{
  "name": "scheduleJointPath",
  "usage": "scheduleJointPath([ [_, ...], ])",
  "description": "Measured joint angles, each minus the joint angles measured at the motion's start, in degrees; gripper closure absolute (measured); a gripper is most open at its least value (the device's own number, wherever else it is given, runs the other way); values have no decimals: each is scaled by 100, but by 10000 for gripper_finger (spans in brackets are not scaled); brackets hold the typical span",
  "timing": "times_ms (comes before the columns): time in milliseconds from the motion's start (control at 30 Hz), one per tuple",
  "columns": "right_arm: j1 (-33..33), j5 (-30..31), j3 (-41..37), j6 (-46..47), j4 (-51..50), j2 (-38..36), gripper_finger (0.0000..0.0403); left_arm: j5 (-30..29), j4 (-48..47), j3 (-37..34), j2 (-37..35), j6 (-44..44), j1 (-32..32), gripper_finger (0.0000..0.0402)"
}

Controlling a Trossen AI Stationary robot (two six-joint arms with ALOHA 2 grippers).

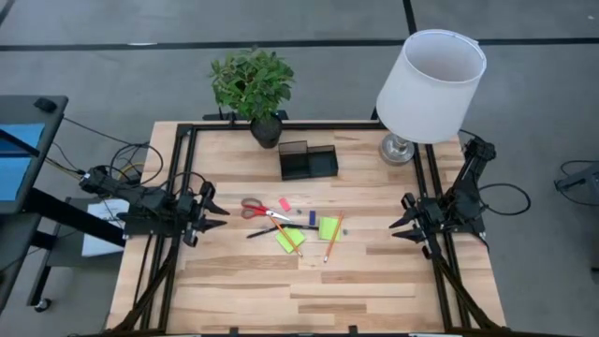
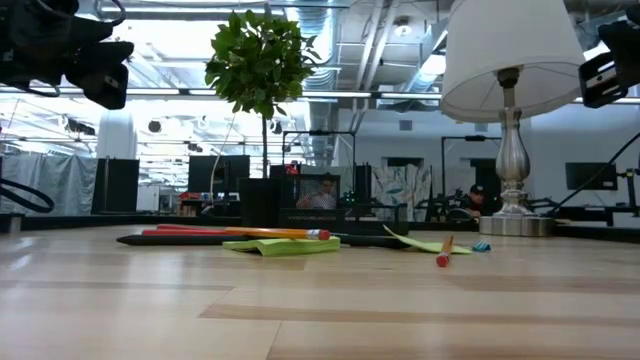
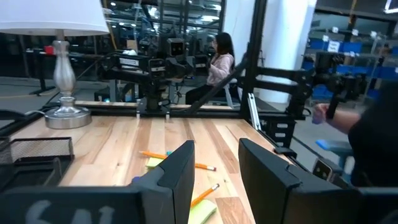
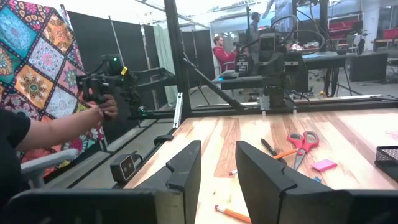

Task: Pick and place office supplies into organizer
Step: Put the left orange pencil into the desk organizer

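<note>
Both grippers, left gripper [image 1: 213, 212] and right gripper [image 1: 404, 217], hover part-open and empty at the table edges, so I have clear reach to the red-handled scissors [image 1: 259, 210], sticky-note pads [image 1: 328, 227] and pencils [image 1: 332, 238] scattered before the organizer [image 1: 307, 161]

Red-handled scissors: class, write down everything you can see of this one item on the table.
The red-handled scissors lie flat on the light wooden table, at the left end of the scattered supplies, in front of the dark organizer. They have two red loop handles, plastic by the look, pointing toward the left arm, and pale metal blades pointing toward the table's middle. The blades look nearly closed. Their tips reach the other supplies, though contact cannot be told. No tool touches them.
</note>
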Motion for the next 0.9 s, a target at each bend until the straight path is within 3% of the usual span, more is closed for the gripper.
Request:
scheduleJointPath([
  [533, -27, -5, 0, -117, 235, -2, 305, -36, -135, 0, 2, -486, 0, 286],
  [700, -50, -10, 1, 735, 669, -1, 305, 214, -197, 0, 2, -530, 0, 286],
  [900, -50, -7, 0, 568, 874, 0, 305, 211, -200, 0, 2, -334, 0, 286],
])
